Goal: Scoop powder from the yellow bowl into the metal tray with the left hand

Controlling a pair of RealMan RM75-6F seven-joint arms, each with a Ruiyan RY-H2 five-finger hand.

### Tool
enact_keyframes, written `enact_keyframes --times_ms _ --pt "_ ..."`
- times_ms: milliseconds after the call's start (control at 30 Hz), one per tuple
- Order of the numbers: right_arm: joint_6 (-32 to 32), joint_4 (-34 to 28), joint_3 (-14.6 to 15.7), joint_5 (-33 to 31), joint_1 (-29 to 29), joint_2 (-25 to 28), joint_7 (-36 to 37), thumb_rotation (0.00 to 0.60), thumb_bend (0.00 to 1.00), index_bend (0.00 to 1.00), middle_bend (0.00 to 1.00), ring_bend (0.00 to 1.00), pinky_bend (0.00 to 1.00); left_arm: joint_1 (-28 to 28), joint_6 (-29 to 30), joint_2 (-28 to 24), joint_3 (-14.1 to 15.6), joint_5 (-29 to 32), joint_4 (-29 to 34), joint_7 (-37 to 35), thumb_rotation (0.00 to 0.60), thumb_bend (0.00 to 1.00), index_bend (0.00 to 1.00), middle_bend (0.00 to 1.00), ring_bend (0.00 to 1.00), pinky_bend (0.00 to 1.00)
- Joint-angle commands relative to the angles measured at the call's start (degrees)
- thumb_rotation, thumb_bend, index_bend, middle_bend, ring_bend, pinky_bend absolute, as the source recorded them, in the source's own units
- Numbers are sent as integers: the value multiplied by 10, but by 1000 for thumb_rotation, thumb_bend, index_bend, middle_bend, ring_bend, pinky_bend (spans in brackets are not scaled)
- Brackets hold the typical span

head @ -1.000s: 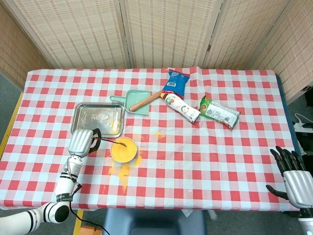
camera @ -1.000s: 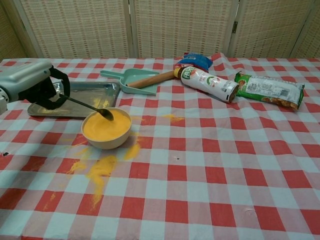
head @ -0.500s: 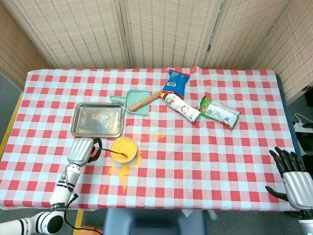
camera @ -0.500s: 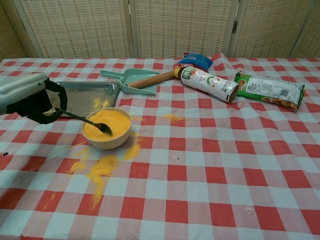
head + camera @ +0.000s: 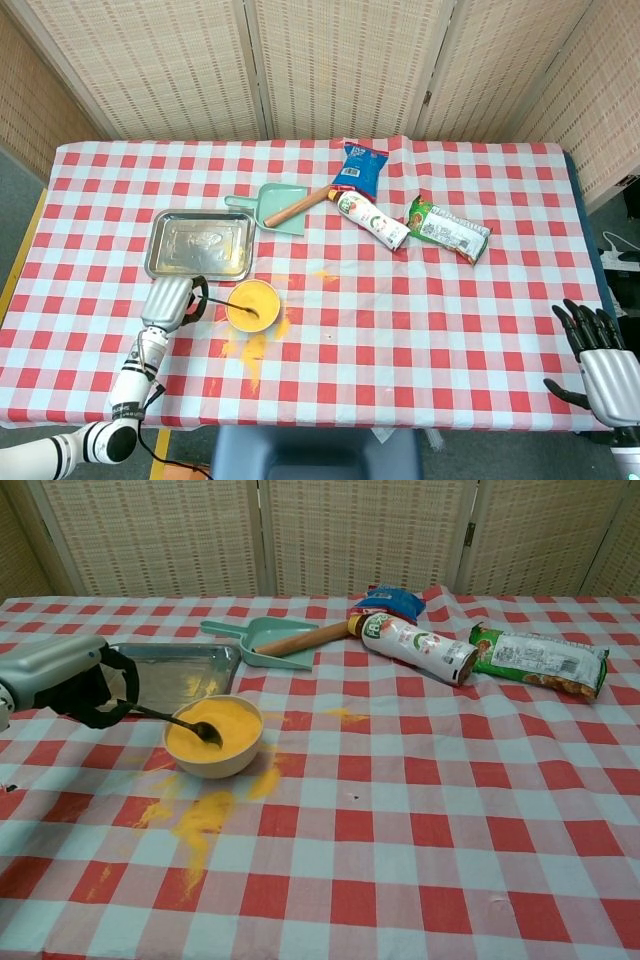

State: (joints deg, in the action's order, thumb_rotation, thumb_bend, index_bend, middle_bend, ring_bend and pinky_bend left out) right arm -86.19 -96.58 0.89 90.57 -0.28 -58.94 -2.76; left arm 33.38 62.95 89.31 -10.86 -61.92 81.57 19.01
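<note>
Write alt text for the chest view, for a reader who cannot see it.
The robot's left hand holds a spoon whose tip rests in the orange powder of a yellow bowl on a red-checked table. A metal tray lies behind the bowl, and spilled powder marks the cloth in front.

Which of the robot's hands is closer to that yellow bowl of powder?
The left hand. It sits right beside the yellow bowl, holding a spoon whose tip is in the powder. The right hand is far off at the table's opposite corner.
</note>
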Motion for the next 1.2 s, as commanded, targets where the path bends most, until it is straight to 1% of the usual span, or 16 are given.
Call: enact_keyframes --times_ms 33,200,467,600,767,900,1067,1200 --pt "2 0 -1 -2 1 0 -1 600 39 0 0 0 0 9 -6 13 -10 6 -23 -8 600 666 904 1000 1000 1000" --pt "3 0 -2 -4 1 -1 -3 600 39 0 0 0 0 13 -3 16 -23 6 -32 -21 600 665 904 1000 1000 1000" --pt "0 -1 0 -1 0 0 -2 600 39 0 0 0 0 14 16 0 -39 -2 2 -30 600 664 904 1000 1000 1000" --pt "-3 -1 -1 0 -1 0 -1 600 40 0 0 0 0 21 9 8 -42 5 -10 -27 600 665 904 1000 1000 1000" --pt "-10 -1 -2 1 -4 1 0 600 39 0 0 0 0 34 -7 34 -39 12 -51 -21 600 666 904 1000 1000 1000" --pt "-12 1 -4 -3 -5 3 6 600 40 0 0 0 0 35 -9 45 -31 7 -72 -21 600 665 904 1000 1000 1000" --pt "-9 1 -4 -2 -3 2 3 600 40 0 0 0 0 29 -16 41 -20 7 -66 -23 600 665 904 1000 1000 1000" --pt "-12 0 -2 2 -5 1 0 600 39 0 0 0 0 21 -20 25 -11 9 -42 -19 600 665 904 1000 1000 1000"
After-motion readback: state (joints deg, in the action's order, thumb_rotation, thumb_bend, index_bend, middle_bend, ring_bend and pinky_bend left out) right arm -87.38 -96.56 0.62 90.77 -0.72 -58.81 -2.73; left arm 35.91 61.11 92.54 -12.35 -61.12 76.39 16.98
